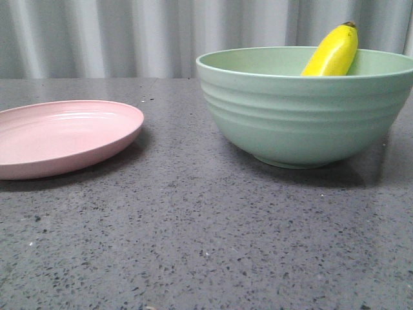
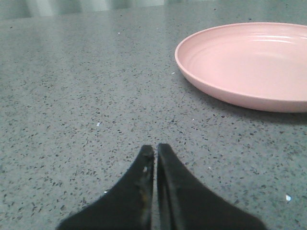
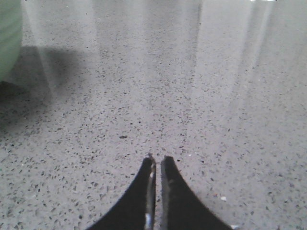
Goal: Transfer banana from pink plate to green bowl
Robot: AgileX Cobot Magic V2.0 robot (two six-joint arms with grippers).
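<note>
The yellow banana (image 1: 332,51) leans inside the green bowl (image 1: 303,116) at the right of the front view, its dark tip sticking up above the rim. The pink plate (image 1: 61,135) lies bare at the left; it also shows in the left wrist view (image 2: 249,62). My left gripper (image 2: 156,147) is shut and holds nothing, low over the table, apart from the plate. My right gripper (image 3: 157,159) is shut and holds nothing over bare table; an edge of the bowl (image 3: 9,38) shows off to one side. Neither gripper shows in the front view.
The dark grey speckled table (image 1: 193,245) carries the plate and the bowl, with a gap of bare top between them. A grey pleated curtain (image 1: 129,39) hangs behind the table's far edge.
</note>
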